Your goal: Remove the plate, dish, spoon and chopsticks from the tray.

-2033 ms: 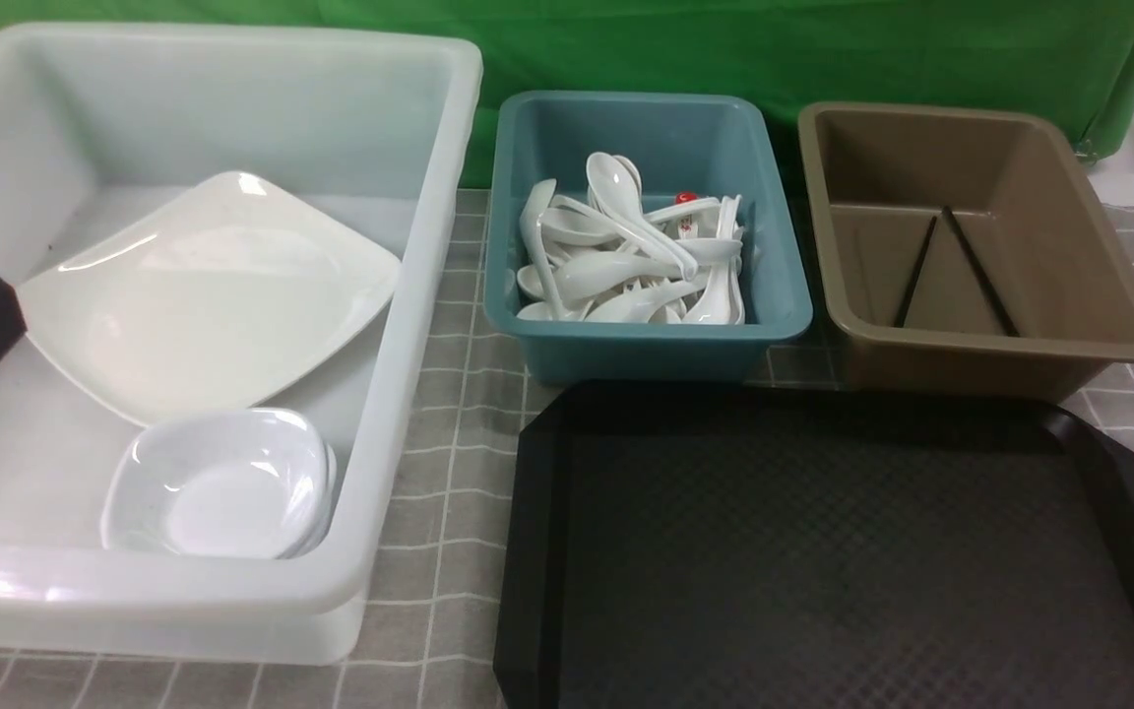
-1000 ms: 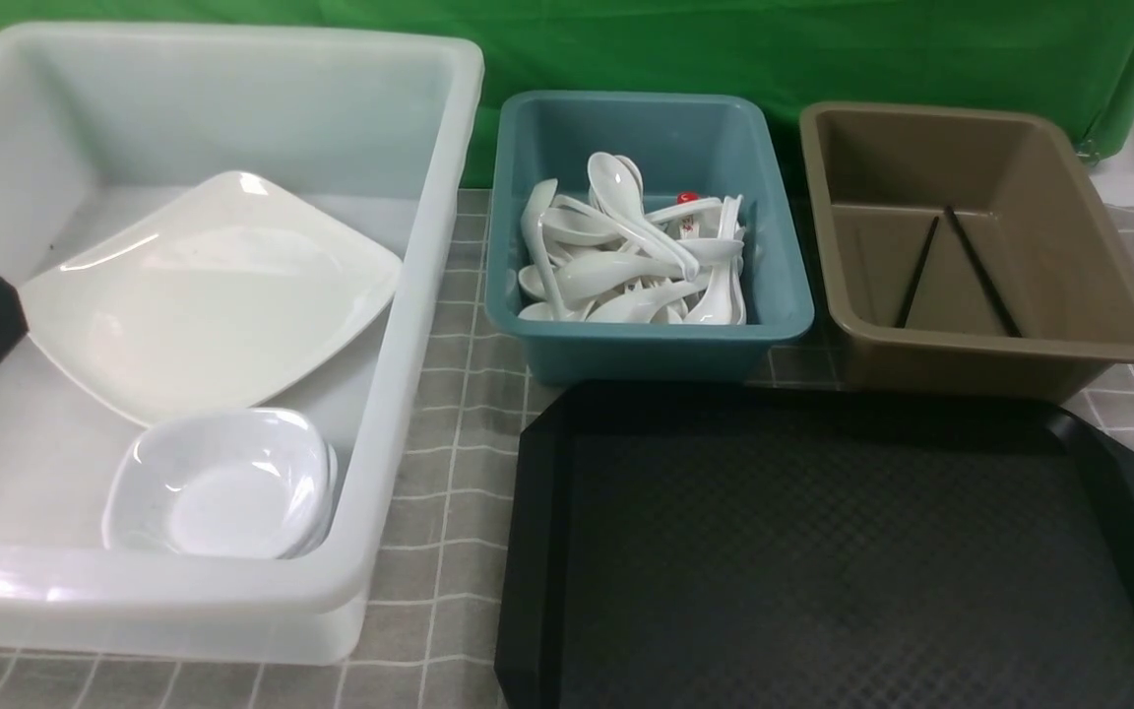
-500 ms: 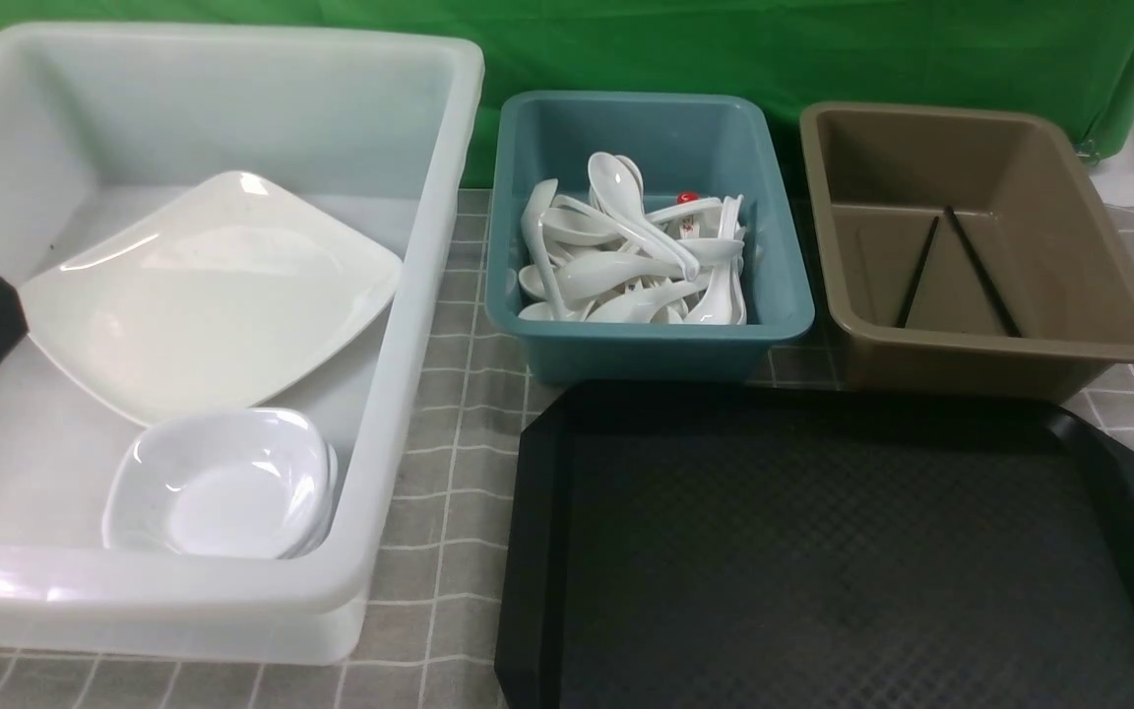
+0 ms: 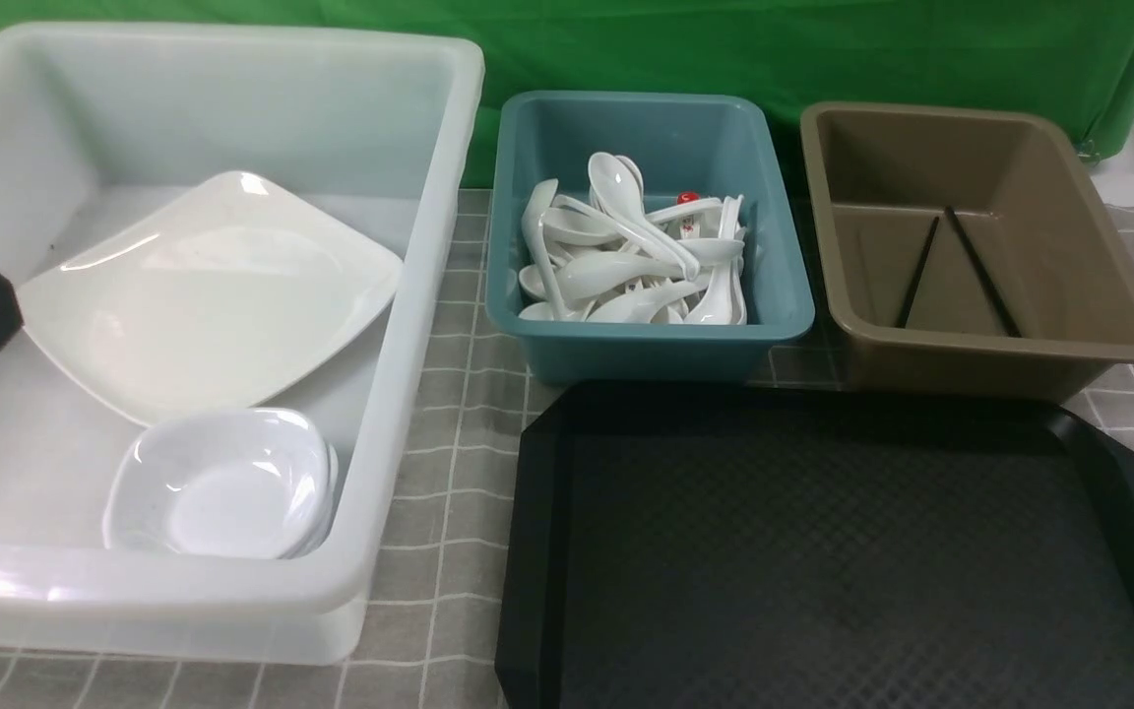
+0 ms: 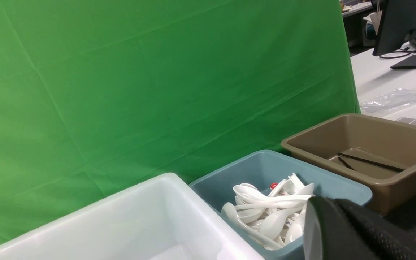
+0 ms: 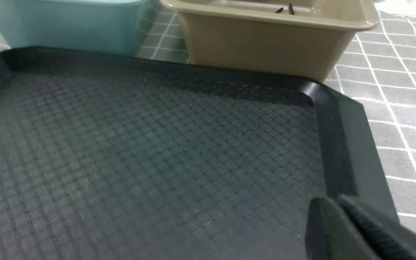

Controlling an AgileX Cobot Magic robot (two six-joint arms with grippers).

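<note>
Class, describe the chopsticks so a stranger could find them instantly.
Beyond the black tray stand two small tubs; take the brown tub on the right. On its floor lie the chopsticks: two thin black sticks in a narrow V, unlike the white spoons next door.

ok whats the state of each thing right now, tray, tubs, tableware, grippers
tray: bare, nothing on it
plate: lying tilted in the white tub
small white dishes: stacked in the white tub, by the plate
spoons: piled in the teal tub
chopsticks: lying splayed in the brown tub
left gripper: shut, holding nothing
right gripper: jaws together, holding nothing
</note>
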